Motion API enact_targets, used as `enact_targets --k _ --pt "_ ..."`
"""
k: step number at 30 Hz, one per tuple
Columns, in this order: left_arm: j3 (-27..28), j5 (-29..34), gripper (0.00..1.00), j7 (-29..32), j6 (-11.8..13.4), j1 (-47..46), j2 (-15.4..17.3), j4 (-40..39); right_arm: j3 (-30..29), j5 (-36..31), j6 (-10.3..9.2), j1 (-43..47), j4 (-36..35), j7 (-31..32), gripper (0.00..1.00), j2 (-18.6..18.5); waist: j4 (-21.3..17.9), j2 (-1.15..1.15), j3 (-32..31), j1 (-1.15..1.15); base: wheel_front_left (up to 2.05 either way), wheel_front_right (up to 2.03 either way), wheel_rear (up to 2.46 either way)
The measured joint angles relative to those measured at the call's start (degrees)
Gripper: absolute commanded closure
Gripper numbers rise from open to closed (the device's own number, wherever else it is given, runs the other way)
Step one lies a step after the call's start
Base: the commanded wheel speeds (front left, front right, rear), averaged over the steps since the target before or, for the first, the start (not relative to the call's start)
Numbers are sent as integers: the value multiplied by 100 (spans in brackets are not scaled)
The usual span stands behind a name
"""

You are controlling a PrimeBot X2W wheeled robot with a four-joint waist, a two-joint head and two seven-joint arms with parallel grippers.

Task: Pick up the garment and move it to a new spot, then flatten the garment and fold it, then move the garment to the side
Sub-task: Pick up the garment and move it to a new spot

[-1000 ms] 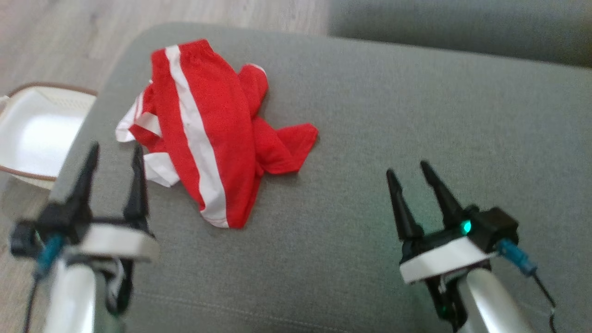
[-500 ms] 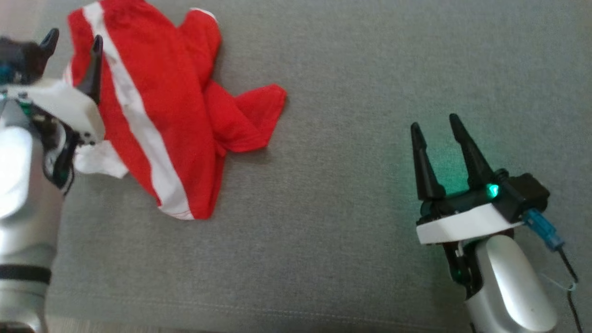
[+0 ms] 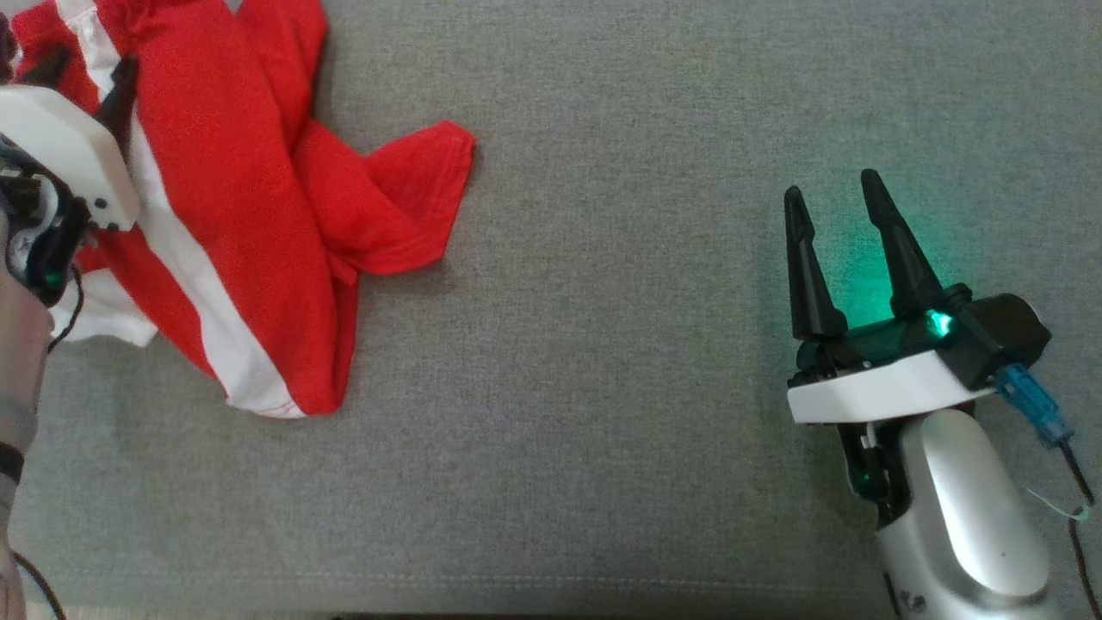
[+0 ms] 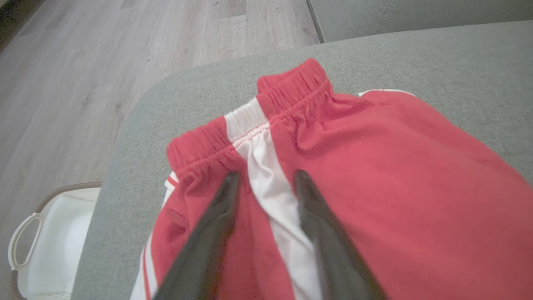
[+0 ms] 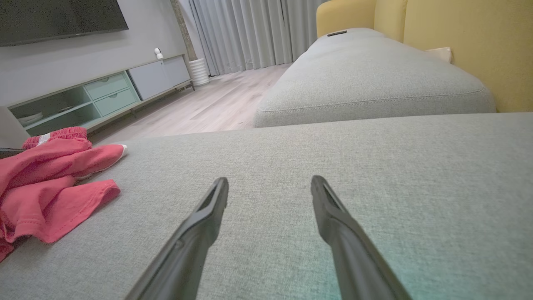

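Red shorts (image 3: pixel 241 215) with a white side stripe (image 4: pixel 270 196) lie crumpled at the left end of a grey sofa cushion (image 3: pixel 603 344). One leg (image 3: pixel 405 198) sticks out toward the middle of the cushion.

My left end effector (image 4: pixel 266 177) hangs low over the shorts, just short of the elastic waistband (image 4: pixel 291 89). Its two dark fingers stand apart, one on each side of the white stripe, and nothing is pinched between them. I cannot tell whether the tips press into the cloth or sit just above it.

My right end effector (image 3: pixel 835 185) is open too. It hovers over bare cushion, well away from the shorts.

A white basket (image 4: pixel 54 246) sits on the wooden floor (image 4: pixel 83 62) beside the cushion's rounded corner.

I judge the shorts to be thin, light and very limp. They should bunch under a pinch and drape when lifted, and they will not break. The gathered waistband looks like the thickest, firmest part, so that is where I would take hold. A grip on the stripe below it would probably catch only the top layer. The cloth looks matte rather than slippery. The loose leg may trail and drag across the cushion.
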Motion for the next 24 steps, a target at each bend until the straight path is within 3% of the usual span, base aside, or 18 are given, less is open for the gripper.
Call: enact_targets --k 7,14,24 --pt "-341 -548 100 -560 0 -91 26 104 -46 -15 0 -51 14 -1 0 0 31 0 -31 0 0 0 0" --pt "-374 -619 100 -1475 0 -527 164 56 -34 52 0 -44 65 -1 0 0 90 0 -343 -1 0 0 0" --pt "-105 -610 100 -1597 31 -575 245 -932 38 285 0 108 183 -1 0 0 127 0 -937 -1 0 0 0"
